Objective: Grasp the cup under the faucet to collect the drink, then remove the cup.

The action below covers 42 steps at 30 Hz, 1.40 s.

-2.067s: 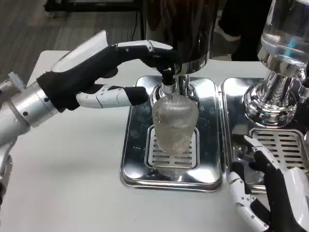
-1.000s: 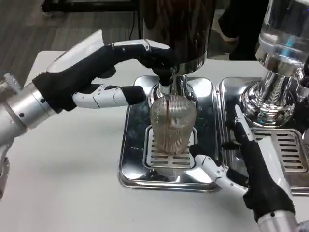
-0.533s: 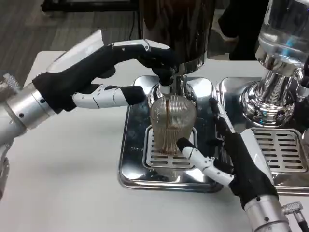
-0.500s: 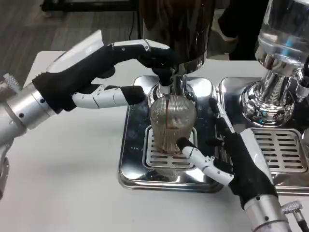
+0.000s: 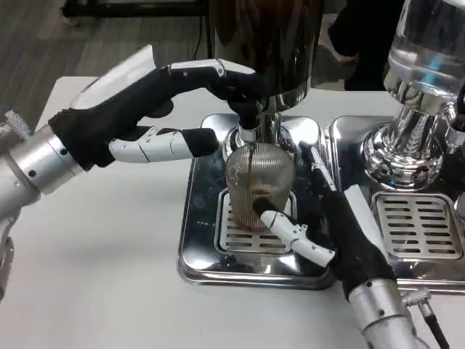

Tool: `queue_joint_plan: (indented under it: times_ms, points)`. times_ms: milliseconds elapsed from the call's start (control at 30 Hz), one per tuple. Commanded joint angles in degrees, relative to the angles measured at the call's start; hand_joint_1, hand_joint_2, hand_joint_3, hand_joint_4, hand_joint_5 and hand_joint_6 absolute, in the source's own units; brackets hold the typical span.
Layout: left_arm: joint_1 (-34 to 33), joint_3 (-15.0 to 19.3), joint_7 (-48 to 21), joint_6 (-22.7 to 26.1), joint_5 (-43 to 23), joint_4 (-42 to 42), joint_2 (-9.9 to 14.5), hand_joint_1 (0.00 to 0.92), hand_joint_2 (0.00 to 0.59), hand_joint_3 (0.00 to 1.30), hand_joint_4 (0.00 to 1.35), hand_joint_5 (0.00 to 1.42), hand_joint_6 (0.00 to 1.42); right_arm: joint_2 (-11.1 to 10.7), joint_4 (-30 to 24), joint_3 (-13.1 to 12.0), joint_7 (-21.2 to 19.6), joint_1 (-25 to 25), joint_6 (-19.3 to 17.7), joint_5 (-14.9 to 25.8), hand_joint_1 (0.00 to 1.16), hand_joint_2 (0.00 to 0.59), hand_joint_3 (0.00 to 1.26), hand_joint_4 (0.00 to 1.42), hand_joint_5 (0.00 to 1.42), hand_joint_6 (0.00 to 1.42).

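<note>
A ribbed clear cup [image 5: 258,178] stands on the grate of the steel drip tray [image 5: 200,240], directly under the black faucet [image 5: 251,116] of the dark drink dispenser [image 5: 265,43]. A thin brown stream runs into the cup and brown drink fills its lower part. My left hand [image 5: 167,102] reaches in from the left. Its fingers [image 5: 236,80] lie over the top of the faucet lever and its thumb is spread below. My right hand [image 5: 341,225] is beside the cup on the right. Its thumb [image 5: 287,229] touches the cup's lower front, and its fingers stretch past the right side with a gap.
A second dispenser [image 5: 418,94] with a clear tank stands at the right on its own steel tray [image 5: 414,233]. White tabletop [image 5: 109,276] lies open to the left and front of the trays.
My right hand has come in from the front right to the cup, and its thumb now touches the lower front. The drink level has risen. My left hand has stayed on the faucet.
</note>
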Motion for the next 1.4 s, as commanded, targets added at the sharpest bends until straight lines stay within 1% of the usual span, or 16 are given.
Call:
queue_joint_plan:
  times_ms: [33,133,433,833,867,1000,1100,1133,1200,1400]
  points:
    - [1.2,-0.4,-1.3,0.6,0.3,0.0,0.3,0.0,0.084,0.33,0.34,0.39,0.35,0.5,2.9,-0.2,-0.8,-2.0,-2.4,0.9,0.48,0.189,0.0,0.0,0.0,0.02]
    - [1.3,-0.4,-1.3,0.7,0.3,-0.1,0.4,0.0,0.087,0.33,0.34,0.39,0.35,0.6,4.4,0.0,-0.6,-3.1,-3.3,1.3,0.48,0.194,0.0,0.0,0.0,0.01]
    - [1.8,-0.2,-1.3,1.1,0.2,-0.8,0.7,0.0,0.093,0.34,0.35,0.39,0.31,1.2,8.5,0.7,-0.5,-7.0,-2.6,0.9,0.48,0.186,0.0,0.0,0.0,0.0]
    - [1.9,-0.2,-1.4,1.4,-0.1,-1.1,1.0,0.0,0.096,0.34,0.35,0.39,0.31,1.5,13.8,0.8,-0.5,-10.4,-3.8,1.1,0.48,0.187,0.0,0.0,0.0,0.0]
    - [2.0,-0.2,-1.4,1.4,-0.1,-1.1,1.0,0.0,0.096,0.34,0.35,0.39,0.31,1.5,14.0,0.8,-0.4,-10.5,-3.8,1.1,0.49,0.177,0.0,0.0,0.0,0.0]
    - [2.1,-0.2,-1.3,1.7,0.0,-1.2,1.0,0.0,0.099,0.35,0.35,0.39,0.31,1.0,14.0,1.1,-0.2,-10.8,-3.4,0.5,0.52,0.179,0.0,0.0,0.0,0.0]
    - [2.0,-0.2,-1.3,1.9,0.0,-1.2,0.9,0.0,0.101,0.35,0.35,0.39,0.31,0.5,13.5,1.5,0.0,-11.0,-2.8,-0.2,0.6,0.165,0.0,0.0,0.0,0.0]
    - [2.0,-0.2,-1.3,2.0,0.0,-1.1,0.8,0.0,0.101,0.35,0.35,0.39,0.31,0.4,13.4,1.6,0.0,-11.1,-2.6,-0.4,0.61,0.164,0.0,0.0,0.0,0.0]
    - [2.0,-0.2,-1.3,2.0,-0.1,-1.0,0.8,0.0,0.101,0.35,0.36,0.39,0.31,0.3,13.3,1.8,-0.2,-11.1,-2.2,-0.7,0.66,0.17,0.0,0.0,0.0,0.0]
    - [1.9,-0.2,-1.4,2.1,-0.1,-0.8,0.7,0.0,0.102,0.36,0.36,0.39,0.31,0.4,12.6,2.0,-1.2,-10.9,-1.0,-1.7,0.68,0.161,0.0,0.0,0.0,0.01]
